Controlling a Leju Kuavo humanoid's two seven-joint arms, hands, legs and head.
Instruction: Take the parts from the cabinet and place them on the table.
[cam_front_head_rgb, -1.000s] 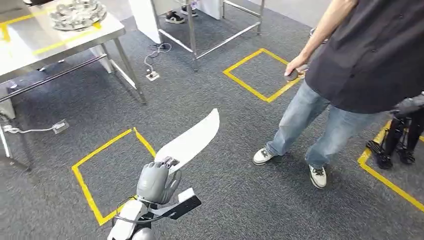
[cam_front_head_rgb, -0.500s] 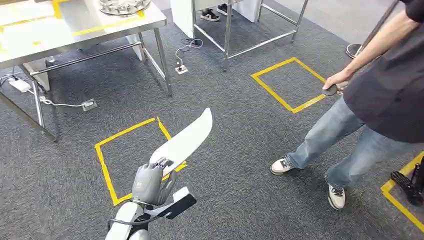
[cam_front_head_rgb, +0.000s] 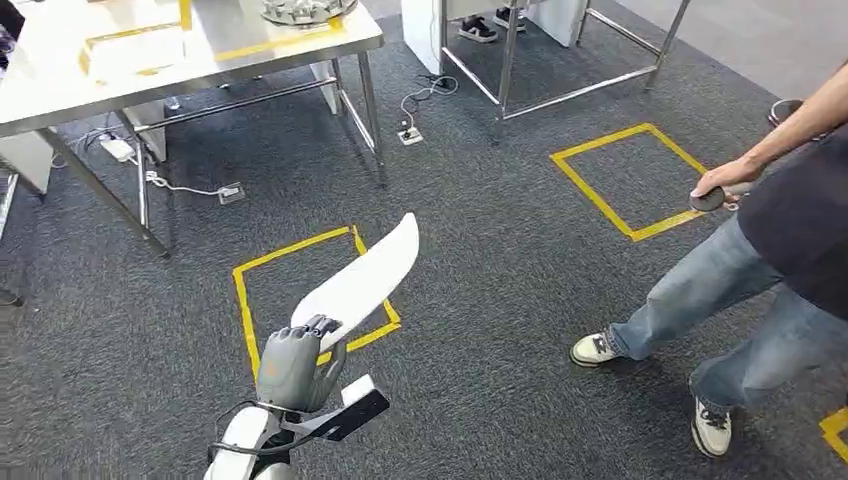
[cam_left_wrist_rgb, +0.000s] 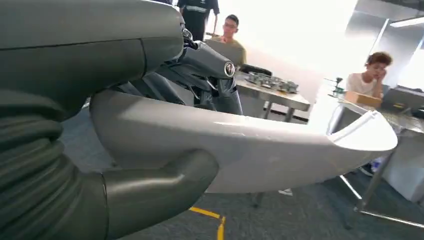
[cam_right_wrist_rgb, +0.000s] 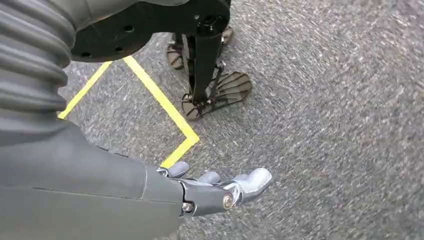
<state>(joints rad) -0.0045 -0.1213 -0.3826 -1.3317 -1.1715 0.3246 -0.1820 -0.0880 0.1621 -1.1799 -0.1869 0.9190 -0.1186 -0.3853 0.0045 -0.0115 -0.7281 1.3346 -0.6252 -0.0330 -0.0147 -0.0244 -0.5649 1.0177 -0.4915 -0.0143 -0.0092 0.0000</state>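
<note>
The task looked about midway: the part (cam_front_head_rgb: 362, 278), a long curved white piece, was out of the cabinet and in the left hand (cam_front_head_rgb: 296, 366), but not yet on the counter (cam_front_head_rgb: 60, 75), which stood well ahead of that hand and to its left. The left hand's fingers were wrapped round the part's near end, the blade jutting forward and up. The right hand (cam_right_wrist_rgb: 220, 190) hung open over the carpet, holding nothing.
</note>
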